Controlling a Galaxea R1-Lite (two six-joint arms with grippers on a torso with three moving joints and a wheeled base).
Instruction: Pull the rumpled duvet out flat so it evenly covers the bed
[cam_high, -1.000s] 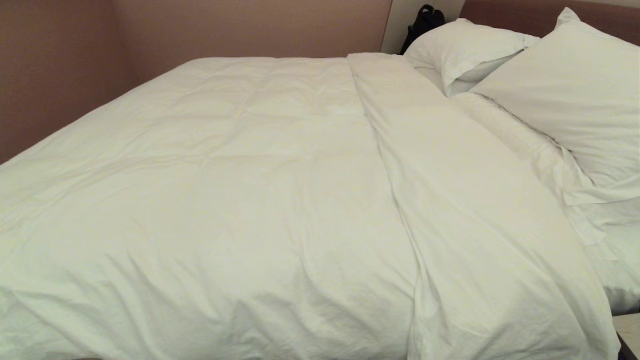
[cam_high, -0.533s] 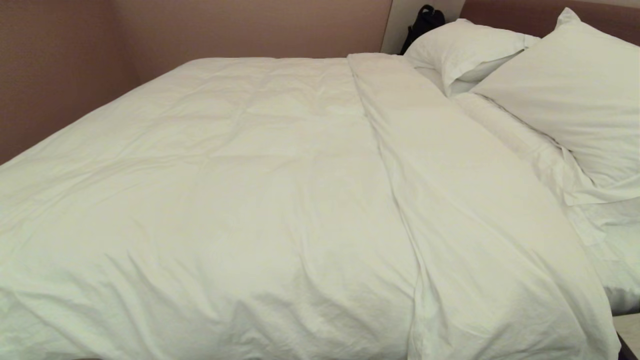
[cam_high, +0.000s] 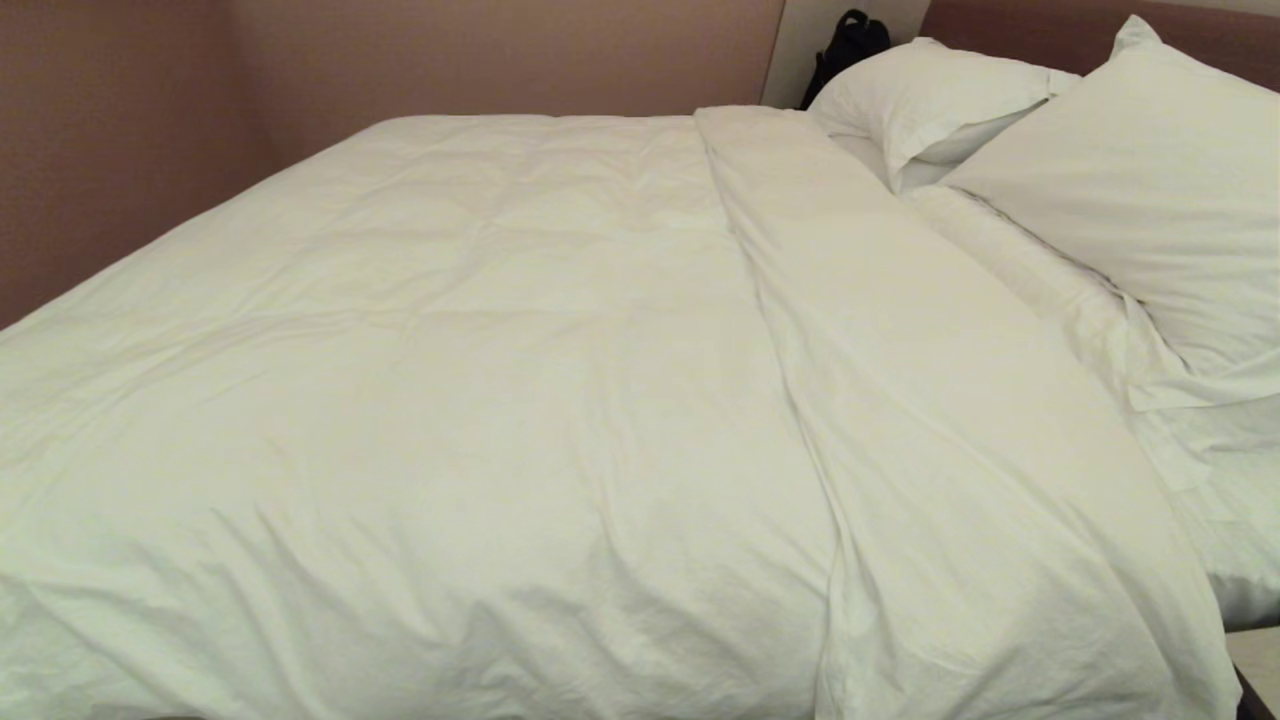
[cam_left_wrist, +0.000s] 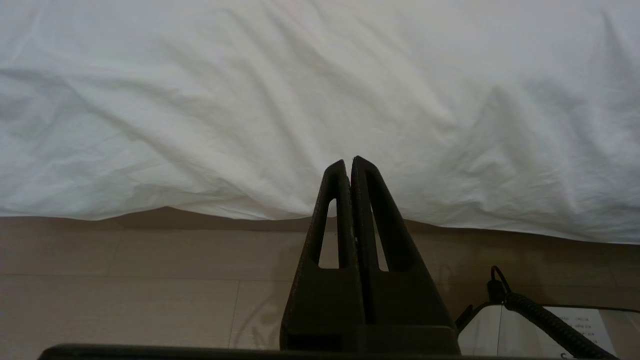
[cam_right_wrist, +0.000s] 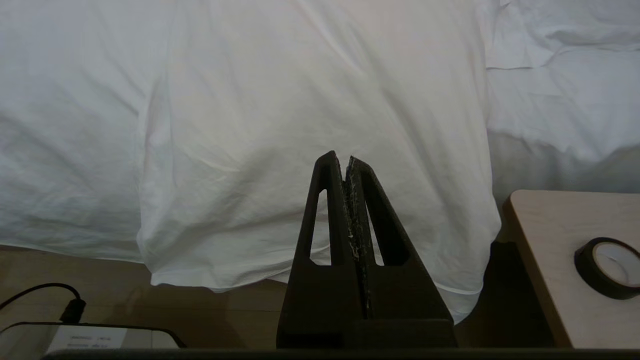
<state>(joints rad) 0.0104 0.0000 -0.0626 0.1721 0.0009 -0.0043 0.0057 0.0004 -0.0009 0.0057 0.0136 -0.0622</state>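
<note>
The white duvet (cam_high: 480, 400) spreads over most of the bed (cam_high: 1245, 560), with a broad folded band (cam_high: 900, 380) running across it near the pillows. Its side hangs over the bed's near edge down toward the floor (cam_left_wrist: 200, 125) (cam_right_wrist: 300, 125). Neither arm shows in the head view. My left gripper (cam_left_wrist: 348, 161) is shut and empty, held low in front of the hanging duvet edge. My right gripper (cam_right_wrist: 340, 157) is shut too, with nothing in it, facing the duvet's hanging fold near the bedside table.
Two white pillows (cam_high: 1150, 170) lean at the head end by the reddish-brown headboard (cam_high: 1040, 25). A black bag (cam_high: 845, 45) stands behind the bed. A wooden bedside table (cam_right_wrist: 570, 265) carries a roll of black tape (cam_right_wrist: 607, 267). The wall (cam_high: 120, 150) runs along the far side.
</note>
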